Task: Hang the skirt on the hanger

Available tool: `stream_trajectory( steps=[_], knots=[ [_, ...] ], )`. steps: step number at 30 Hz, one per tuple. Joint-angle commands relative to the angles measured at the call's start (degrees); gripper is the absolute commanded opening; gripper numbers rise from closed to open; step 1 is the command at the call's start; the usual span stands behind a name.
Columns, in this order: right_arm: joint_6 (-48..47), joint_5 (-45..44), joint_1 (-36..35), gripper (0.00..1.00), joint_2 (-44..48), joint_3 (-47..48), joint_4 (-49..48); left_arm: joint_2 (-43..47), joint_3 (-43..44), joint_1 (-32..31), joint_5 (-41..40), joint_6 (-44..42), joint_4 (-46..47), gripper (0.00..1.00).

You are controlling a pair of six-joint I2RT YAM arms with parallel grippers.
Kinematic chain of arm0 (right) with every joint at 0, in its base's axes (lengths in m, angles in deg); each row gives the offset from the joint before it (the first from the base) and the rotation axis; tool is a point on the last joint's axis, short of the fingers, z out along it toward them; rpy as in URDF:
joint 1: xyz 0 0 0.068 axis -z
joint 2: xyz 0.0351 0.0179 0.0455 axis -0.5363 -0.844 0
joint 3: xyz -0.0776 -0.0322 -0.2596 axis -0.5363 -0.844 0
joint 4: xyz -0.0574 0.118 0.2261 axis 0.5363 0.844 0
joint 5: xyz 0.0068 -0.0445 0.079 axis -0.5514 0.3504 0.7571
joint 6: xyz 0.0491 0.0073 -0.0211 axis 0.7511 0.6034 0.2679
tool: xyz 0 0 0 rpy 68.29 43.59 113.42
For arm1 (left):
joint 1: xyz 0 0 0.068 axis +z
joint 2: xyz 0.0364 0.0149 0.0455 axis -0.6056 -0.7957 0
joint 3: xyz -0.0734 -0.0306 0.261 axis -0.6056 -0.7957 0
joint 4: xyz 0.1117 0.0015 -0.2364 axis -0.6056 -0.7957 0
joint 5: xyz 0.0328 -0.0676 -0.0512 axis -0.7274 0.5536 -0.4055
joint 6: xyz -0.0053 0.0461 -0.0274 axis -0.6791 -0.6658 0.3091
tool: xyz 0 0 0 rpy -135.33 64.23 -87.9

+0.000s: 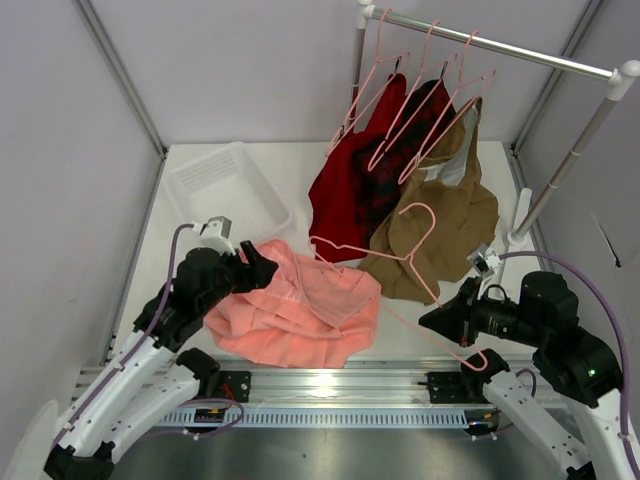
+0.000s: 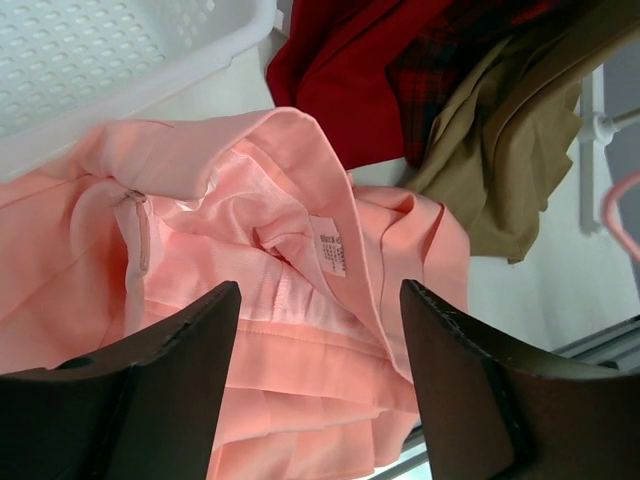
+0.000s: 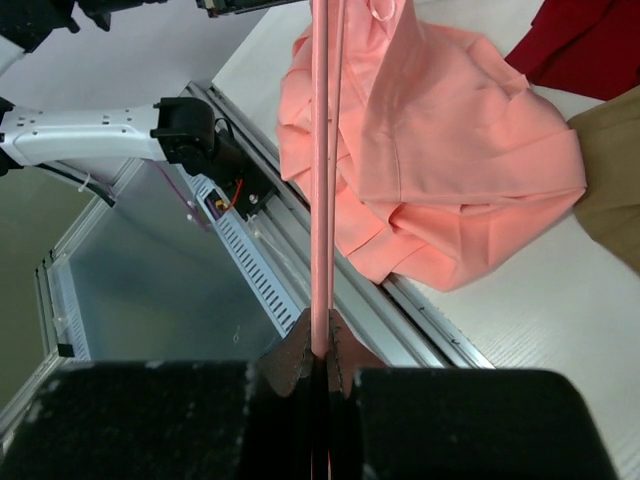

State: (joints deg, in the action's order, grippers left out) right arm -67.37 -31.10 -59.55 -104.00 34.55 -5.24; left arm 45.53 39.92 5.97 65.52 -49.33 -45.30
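Observation:
The salmon-pink skirt [image 1: 300,315] lies crumpled on the white table near the front edge, its waistband and label turned up in the left wrist view [image 2: 300,240]. My left gripper [image 1: 262,268] is open and hovers just over the skirt's waist, with one finger on each side [image 2: 320,292]. My right gripper [image 1: 440,318] is shut on the pale-pink hanger [image 1: 350,250] and holds it above the table. The hanger's far end reaches over the skirt. In the right wrist view the hanger's rods [image 3: 322,200] run straight out from the shut gripper [image 3: 320,345] toward the skirt [image 3: 450,150].
A white plastic basket [image 1: 225,190] stands at the back left. A dark red garment [image 1: 345,185] and a tan-brown garment [image 1: 445,225] hang from hangers on the silver rail [image 1: 500,45] at the back right. A metal strip [image 1: 330,385] lines the table's front.

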Motion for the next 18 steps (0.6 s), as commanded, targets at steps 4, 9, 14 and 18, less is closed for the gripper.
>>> stream_trajectory(
  steps=[4, 9, 14, 18],
  knots=[
    [1.65, 2.92, 0.83, 0.0, -1.4, -4.43, -10.8, 1.86, -2.72, -1.82, -7.68, 9.66, 4.99, 0.68],
    [3.06, 3.01, -0.3, 0.0, -4.31, -8.2, -16.51, 0.9, -8.7, -2.7, -9.08, 15.39, 11.24, 0.66],
    [-0.02, -6.99, -4.17, 0.0, -8.87, -7.42, -14.76, -2.08, -12.05, -3.49, -13.3, 19.96, 13.44, 0.62],
    [1.12, -9.29, -7.5, 0.0, -10.38, -8.82, -18.36, -1.48, -14.23, -3.67, -18.13, 24.0, 14.93, 0.61]
  ],
)
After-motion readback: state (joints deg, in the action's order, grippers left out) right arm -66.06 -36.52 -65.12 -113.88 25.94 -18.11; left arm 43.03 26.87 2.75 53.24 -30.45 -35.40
